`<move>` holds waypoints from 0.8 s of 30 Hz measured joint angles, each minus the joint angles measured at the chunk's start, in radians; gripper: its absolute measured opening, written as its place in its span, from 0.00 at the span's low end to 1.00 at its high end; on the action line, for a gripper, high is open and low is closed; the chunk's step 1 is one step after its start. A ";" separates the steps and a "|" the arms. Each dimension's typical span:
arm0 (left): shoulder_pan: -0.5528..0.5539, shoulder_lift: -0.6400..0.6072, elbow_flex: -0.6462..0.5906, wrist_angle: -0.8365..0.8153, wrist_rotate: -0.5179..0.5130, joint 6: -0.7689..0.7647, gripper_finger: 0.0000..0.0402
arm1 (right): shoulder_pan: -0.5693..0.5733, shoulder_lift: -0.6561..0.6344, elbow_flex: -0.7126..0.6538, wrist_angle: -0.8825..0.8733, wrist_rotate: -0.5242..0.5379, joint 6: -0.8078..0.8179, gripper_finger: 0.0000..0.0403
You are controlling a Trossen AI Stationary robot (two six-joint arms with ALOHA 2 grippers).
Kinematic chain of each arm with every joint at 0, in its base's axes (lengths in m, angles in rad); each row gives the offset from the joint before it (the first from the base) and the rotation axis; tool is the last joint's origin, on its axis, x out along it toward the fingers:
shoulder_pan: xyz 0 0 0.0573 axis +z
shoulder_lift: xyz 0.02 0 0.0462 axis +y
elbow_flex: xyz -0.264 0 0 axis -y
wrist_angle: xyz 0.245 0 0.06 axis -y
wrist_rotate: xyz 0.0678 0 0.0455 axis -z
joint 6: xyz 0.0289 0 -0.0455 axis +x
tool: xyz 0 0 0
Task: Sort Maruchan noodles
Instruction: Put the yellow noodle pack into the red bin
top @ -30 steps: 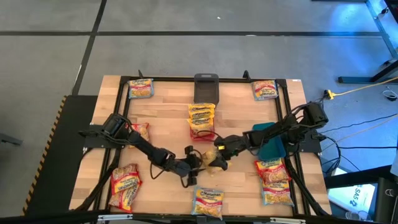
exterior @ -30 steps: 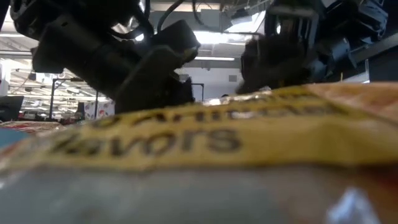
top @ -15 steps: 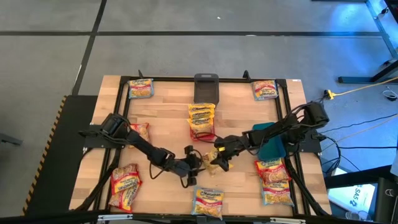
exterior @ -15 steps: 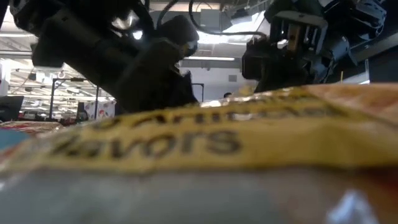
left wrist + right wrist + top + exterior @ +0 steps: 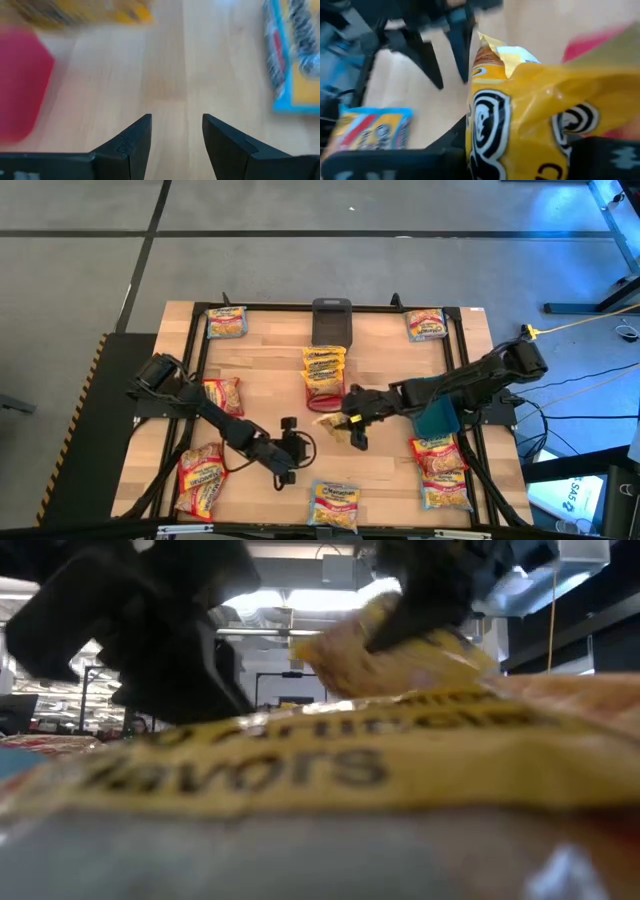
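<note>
Mid-table, right pincer (image 5: 345,420) clamped on yellow Maruchan packet (image 5: 332,422), left pincer (image 5: 288,448) apart, empty.

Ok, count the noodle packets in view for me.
12 packets: far-left corner, far-right corner, three mid-table, one beside the left arm, two near-left, one near-centre, two near-right, one in the right gripper. Stacks may hide more.

Two arms: slender, matte black, jointed segments, thin black cable looped near the left wrist. Left gripper (image 5: 176,142): two black wedge-shaped fingers (image 5: 131,145), flat inner faces.
</note>
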 joint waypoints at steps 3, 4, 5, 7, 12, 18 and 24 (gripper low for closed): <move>0.000 -0.001 -0.038 0.033 0.000 -0.019 0.42 | -0.027 0.009 0.125 -0.130 0.075 -0.152 0.24; 0.000 -0.001 -0.057 0.063 0.000 -0.026 0.42 | -0.041 0.013 0.158 -0.169 0.102 -0.197 0.24; 0.000 -0.001 -0.077 0.097 0.001 -0.028 0.42 | -0.054 0.016 0.186 -0.208 0.129 -0.235 0.24; 0.000 -0.001 -0.114 0.171 0.005 -0.027 0.42 | -0.089 0.028 0.233 -0.209 0.159 -0.317 0.26; 0.002 -0.001 -0.152 0.237 0.001 -0.027 0.42 | -0.183 0.073 0.298 -0.218 0.104 -0.424 0.27; 0.008 -0.001 -0.151 0.228 0.006 -0.004 0.42 | -0.257 0.154 0.383 -0.398 -0.013 -0.448 0.25; 0.042 -0.001 -0.149 0.225 0.051 0.026 0.42 | -0.277 0.209 0.405 -0.462 -0.038 -0.493 0.26</move>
